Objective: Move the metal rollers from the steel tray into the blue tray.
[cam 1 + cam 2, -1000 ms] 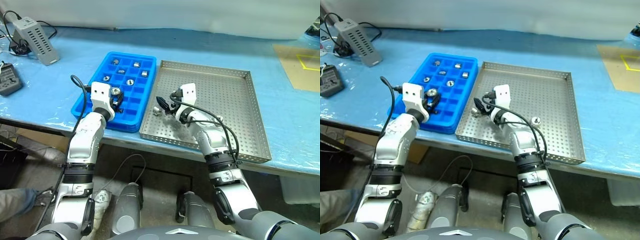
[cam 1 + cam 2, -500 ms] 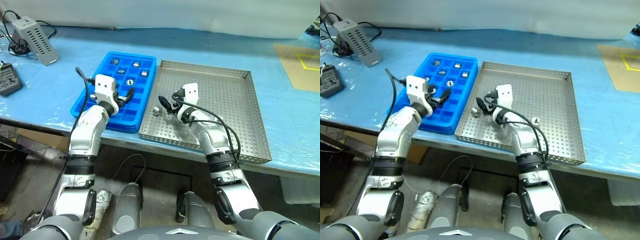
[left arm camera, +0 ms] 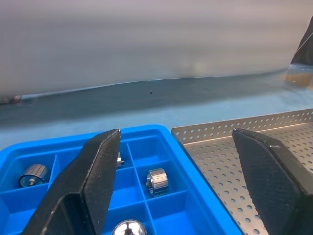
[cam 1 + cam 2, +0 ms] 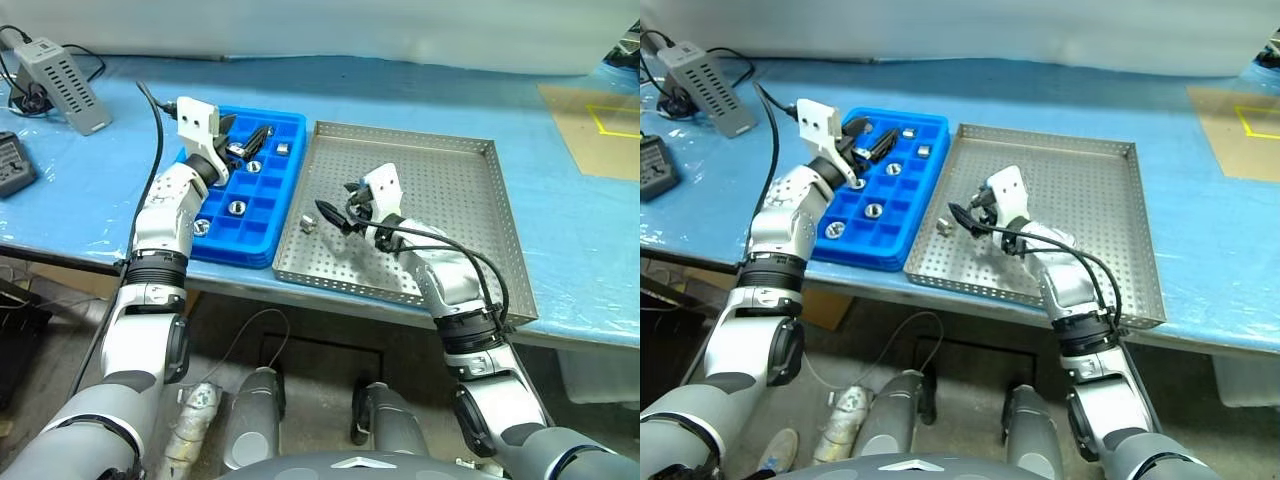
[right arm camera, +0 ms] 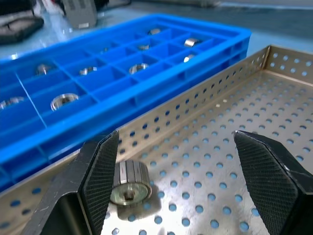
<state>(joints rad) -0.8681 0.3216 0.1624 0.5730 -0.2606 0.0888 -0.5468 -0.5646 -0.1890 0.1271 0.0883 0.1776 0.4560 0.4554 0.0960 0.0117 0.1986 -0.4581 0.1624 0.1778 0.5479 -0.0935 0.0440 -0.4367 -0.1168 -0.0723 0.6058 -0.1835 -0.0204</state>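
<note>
Both claws gape empty — left gripper (image 4: 248, 135) over the blue tray's (image 4: 262, 240) far end, right gripper (image 4: 333, 215) beside a roller (image 4: 308, 223) in the steel tray (image 4: 470, 230).

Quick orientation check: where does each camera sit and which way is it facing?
Head stereo pair: looks down over both arms at the blue tray and steel tray.
Left wrist: along the open left tool, across the blue tray's far compartments.
Right wrist: along the open right tool, toward a roller.
Shared: both trays.
</note>
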